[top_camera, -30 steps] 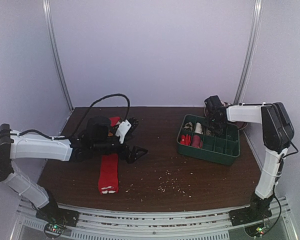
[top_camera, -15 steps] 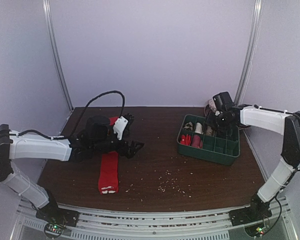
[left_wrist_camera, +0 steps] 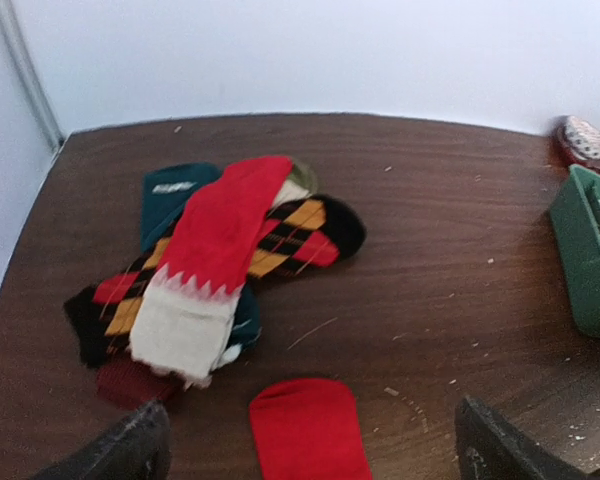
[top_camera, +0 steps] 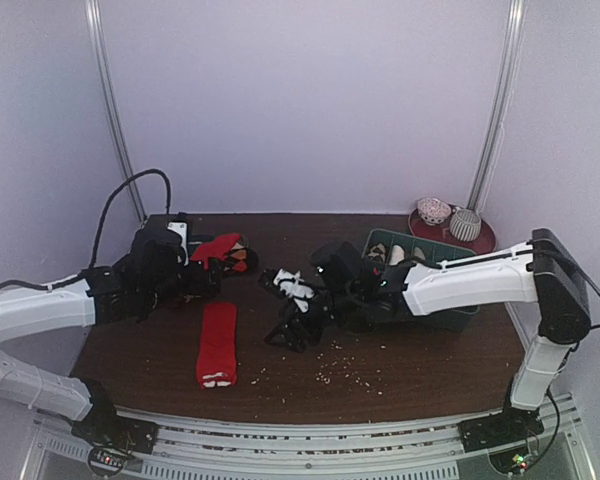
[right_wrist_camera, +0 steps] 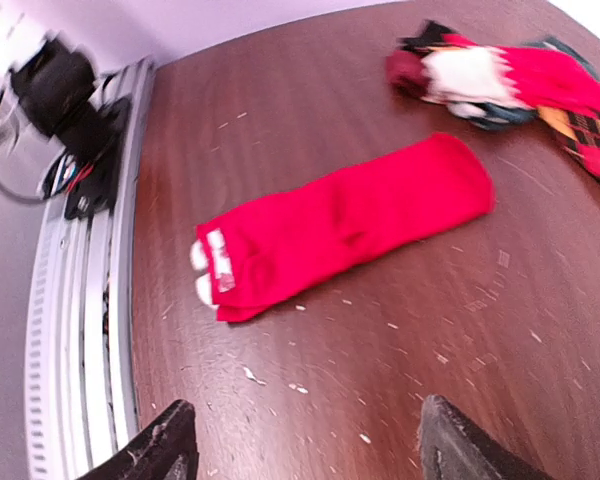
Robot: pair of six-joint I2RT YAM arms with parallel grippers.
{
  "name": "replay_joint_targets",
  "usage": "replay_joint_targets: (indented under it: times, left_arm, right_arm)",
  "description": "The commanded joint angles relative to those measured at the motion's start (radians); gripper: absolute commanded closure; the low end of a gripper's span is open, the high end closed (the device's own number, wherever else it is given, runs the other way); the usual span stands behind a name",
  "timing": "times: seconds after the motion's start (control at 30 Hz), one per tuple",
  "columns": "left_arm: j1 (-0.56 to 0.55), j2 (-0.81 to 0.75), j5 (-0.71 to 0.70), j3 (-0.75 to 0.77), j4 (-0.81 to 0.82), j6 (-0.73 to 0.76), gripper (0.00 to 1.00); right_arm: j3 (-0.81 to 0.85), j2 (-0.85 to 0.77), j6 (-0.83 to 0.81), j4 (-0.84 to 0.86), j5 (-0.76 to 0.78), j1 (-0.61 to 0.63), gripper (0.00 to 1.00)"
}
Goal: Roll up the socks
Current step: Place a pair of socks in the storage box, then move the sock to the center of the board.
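Observation:
A bright red sock (top_camera: 217, 343) lies flat on the table, its white-marked end toward the front edge; it also shows in the left wrist view (left_wrist_camera: 307, 428) and the right wrist view (right_wrist_camera: 340, 225). Behind it is a pile of socks (top_camera: 220, 250) (left_wrist_camera: 210, 250) (right_wrist_camera: 510, 85), with a red-and-white one on top of argyle and teal ones. My left gripper (top_camera: 212, 278) (left_wrist_camera: 310, 460) hovers open over the red sock's far end, holding nothing. My right gripper (top_camera: 280, 310) (right_wrist_camera: 310, 445) stands open just right of the red sock, with bare table between its fingers.
A green compartment tray (top_camera: 385, 238) (left_wrist_camera: 590, 250) with small bundles sits at the right, partly behind my right arm. A red plate (top_camera: 485, 240) with two cups stands at the back right corner. Crumbs (top_camera: 345, 365) dot the front middle. The metal rail (right_wrist_camera: 80, 300) runs along the near edge.
My right arm has swung from the green tray to the table's middle beside the red sock, its jaws wider. My left arm has drawn back toward the sock pile.

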Motion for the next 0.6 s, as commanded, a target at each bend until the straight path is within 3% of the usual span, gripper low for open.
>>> replay_joint_targets:
  times: [0.0,0.1,0.23,0.57]
  left_arm:
    - [0.006,-0.072,-0.155,-0.039,-0.303,-0.27,0.02]
    - [0.006,-0.139,-0.153,-0.077,-0.351,-0.35,0.02]
    - [0.006,-0.196,-0.138,-0.114,-0.344,-0.35,0.02]
    - [0.006,-0.168,-0.137,-0.139,-0.339,-0.329,0.02]
  right_arm:
    - [0.025,0.071,-0.218,0.165,-0.156,0.053,0.23]
    - [0.054,0.14,-0.316,0.18,-0.146,0.116,0.24]
    - [0.076,0.215,-0.361,0.233,-0.101,0.147,0.24]
    - [0.223,0.406,-0.401,0.219,-0.161,0.15,0.27]
